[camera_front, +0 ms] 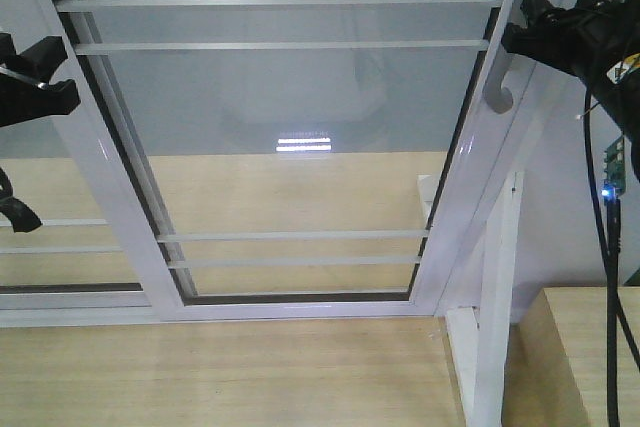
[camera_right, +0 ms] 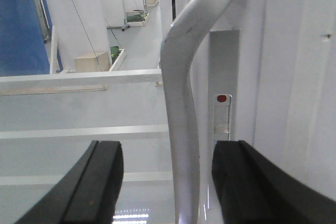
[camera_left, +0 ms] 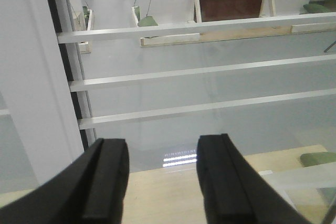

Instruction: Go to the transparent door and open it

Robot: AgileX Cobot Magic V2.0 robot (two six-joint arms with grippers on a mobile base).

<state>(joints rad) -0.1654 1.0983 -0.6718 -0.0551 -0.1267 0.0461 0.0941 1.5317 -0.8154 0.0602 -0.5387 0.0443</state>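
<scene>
Flooring: pale wood planks (camera_front: 220, 372) are laid beneath the track.
Door: transparent door (camera_front: 290, 137) is stood ahead, apparently shut.
Right: pull handle (camera_right: 181, 129) is straddled by the open-jawed right gripper (camera_right: 168, 182), evidently lined up for sliding.
Left: left gripper (camera_left: 163, 182) is spread, empty, facing glass.

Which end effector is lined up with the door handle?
The right end effector: its wrist view shows the curved grey handle between its open fingers. The left end effector faces only glass and bars.
</scene>
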